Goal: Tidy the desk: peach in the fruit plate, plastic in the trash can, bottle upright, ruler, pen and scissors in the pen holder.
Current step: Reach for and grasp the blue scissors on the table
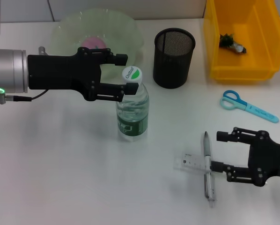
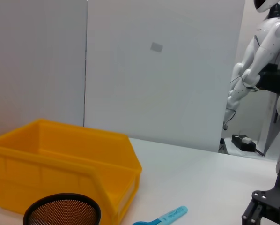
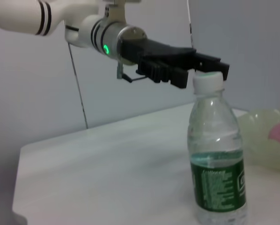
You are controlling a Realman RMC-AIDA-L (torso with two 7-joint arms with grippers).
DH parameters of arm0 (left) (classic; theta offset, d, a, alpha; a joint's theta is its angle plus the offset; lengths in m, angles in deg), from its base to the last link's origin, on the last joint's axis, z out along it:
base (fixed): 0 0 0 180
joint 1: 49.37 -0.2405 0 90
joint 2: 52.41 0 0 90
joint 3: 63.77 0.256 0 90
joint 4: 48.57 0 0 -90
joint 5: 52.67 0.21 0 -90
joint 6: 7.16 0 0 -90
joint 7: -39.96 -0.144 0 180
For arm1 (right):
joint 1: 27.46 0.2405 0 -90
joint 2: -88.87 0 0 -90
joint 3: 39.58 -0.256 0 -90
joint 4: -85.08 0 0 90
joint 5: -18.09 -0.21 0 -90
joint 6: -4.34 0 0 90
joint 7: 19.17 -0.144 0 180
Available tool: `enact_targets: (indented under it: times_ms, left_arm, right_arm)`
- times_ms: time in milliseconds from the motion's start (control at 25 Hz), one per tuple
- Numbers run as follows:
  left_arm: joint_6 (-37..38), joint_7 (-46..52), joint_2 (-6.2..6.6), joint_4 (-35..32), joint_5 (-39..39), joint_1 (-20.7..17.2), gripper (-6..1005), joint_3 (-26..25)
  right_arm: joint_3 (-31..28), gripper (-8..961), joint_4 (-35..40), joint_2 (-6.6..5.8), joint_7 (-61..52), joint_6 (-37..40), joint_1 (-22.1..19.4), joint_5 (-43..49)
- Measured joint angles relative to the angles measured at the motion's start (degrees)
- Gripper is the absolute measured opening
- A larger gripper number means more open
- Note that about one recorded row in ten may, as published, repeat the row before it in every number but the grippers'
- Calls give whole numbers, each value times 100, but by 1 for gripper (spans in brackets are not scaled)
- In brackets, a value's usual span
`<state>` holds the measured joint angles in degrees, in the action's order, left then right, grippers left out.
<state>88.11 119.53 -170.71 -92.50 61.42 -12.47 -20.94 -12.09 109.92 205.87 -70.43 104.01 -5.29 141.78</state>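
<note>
A clear water bottle (image 1: 132, 110) with a white cap and green label stands upright mid-table; it also shows in the right wrist view (image 3: 217, 159). My left gripper (image 1: 124, 73) is open, with one finger on each side of the cap; it shows in the right wrist view (image 3: 210, 68) level with the cap. My right gripper (image 1: 222, 151) is open, just right of a silver pen (image 1: 208, 168) lying across a clear ruler (image 1: 191, 163). Blue scissors (image 1: 247, 107) lie to the right. A peach (image 1: 94, 43) sits in the green plate (image 1: 107, 23). The black mesh pen holder (image 1: 174, 56) is empty.
A yellow bin (image 1: 261, 65) at the back right holds a crumpled piece of plastic (image 1: 231, 42). The left wrist view shows the bin (image 2: 60, 159), the pen holder's rim (image 2: 62, 211), the scissors (image 2: 165, 216) and my right gripper (image 2: 266, 213).
</note>
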Motion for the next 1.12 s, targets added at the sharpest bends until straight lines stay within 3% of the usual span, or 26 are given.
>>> enact_targets:
  times_ms: [1120]
  left_arm:
    - [-388,-522,-13,652,-65,19,722,46]
  right_arm:
    - [-210,743,-32,9,257,49,-81,-135]
